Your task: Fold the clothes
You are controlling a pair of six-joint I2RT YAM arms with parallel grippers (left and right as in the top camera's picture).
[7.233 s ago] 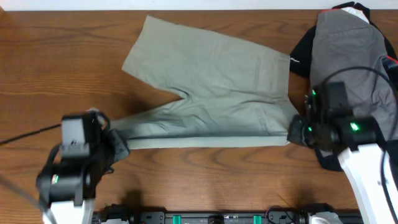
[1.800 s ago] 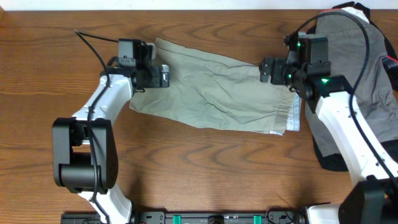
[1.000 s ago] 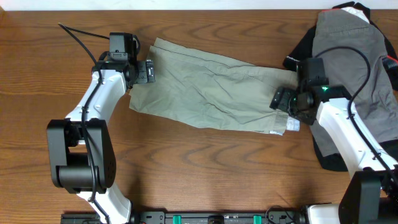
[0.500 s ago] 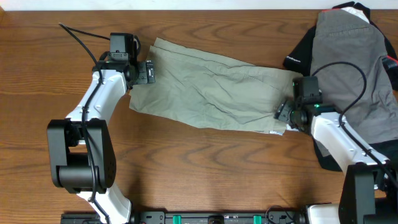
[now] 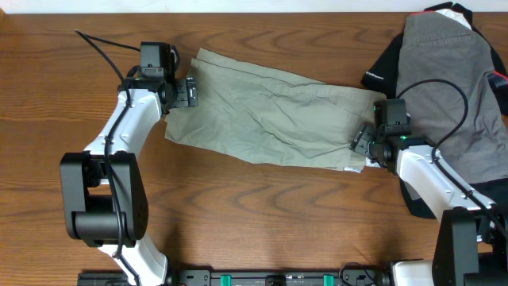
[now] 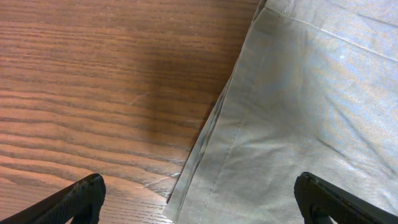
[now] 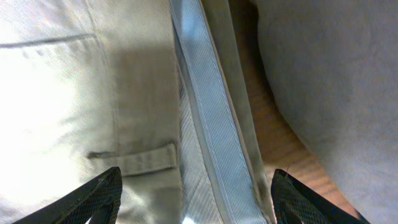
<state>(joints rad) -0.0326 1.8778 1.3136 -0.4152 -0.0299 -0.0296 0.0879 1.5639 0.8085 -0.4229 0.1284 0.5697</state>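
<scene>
Khaki shorts [image 5: 270,119] lie folded and wrinkled mid table [image 5: 63,159], long axis left to right. I see left gripper [image 5: 189,91] at hem edge, fingers wide apart, straddling cloth border, nothing clamped. Right gripper [image 5: 365,143] sits over waistband [image 7: 211,124] end, fingers apart either side of band and belt loop [image 7: 146,158], no grip that I can see. Grey garment [image 5: 444,71] lies on black garment [image 5: 385,67], just right of waistband

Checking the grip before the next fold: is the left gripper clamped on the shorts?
No, the left gripper stands wide open over the shorts, gripping nothing.
</scene>
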